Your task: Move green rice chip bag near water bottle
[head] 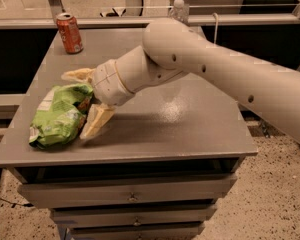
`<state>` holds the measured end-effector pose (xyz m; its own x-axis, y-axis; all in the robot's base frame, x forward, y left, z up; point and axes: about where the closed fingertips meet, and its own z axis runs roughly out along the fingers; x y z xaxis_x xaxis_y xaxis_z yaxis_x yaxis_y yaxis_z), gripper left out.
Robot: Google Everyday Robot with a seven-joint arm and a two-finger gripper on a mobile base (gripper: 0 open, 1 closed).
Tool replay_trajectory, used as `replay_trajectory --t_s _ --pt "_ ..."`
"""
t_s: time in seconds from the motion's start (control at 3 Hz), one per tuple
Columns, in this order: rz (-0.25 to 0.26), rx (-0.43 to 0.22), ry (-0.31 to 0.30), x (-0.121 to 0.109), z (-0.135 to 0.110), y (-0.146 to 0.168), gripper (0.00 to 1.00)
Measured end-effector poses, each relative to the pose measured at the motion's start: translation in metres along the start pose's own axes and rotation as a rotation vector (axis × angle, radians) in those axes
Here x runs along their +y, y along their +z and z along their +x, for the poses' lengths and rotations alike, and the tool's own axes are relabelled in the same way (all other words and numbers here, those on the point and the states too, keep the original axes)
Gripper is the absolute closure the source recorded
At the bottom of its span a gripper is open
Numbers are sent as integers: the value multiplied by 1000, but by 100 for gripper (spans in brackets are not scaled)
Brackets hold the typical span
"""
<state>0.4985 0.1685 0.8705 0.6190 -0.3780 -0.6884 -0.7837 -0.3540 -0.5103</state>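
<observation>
My end effector (pixel 76 104) is wide open at the left side of the grey table (pixel 190 119), holding nothing. Its two pale yellow fingers (pixel 96 121) are spread around the right end of the crinkled lime-green rice chip bag (pixel 57 116), one above it and one beside it. The bag lies flat near the table's front left edge. The clear plastic water bottle with a white cap (pixel 178 8) stands at the far edge, well apart from the bag, mostly hidden behind my arm. An orange-red soda can (pixel 70 32) stands at the far left corner.
</observation>
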Motion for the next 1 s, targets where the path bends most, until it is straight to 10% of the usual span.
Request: replay_trajectory --t_s 1.0 --pt "122 65 106 1 -11 11 87"
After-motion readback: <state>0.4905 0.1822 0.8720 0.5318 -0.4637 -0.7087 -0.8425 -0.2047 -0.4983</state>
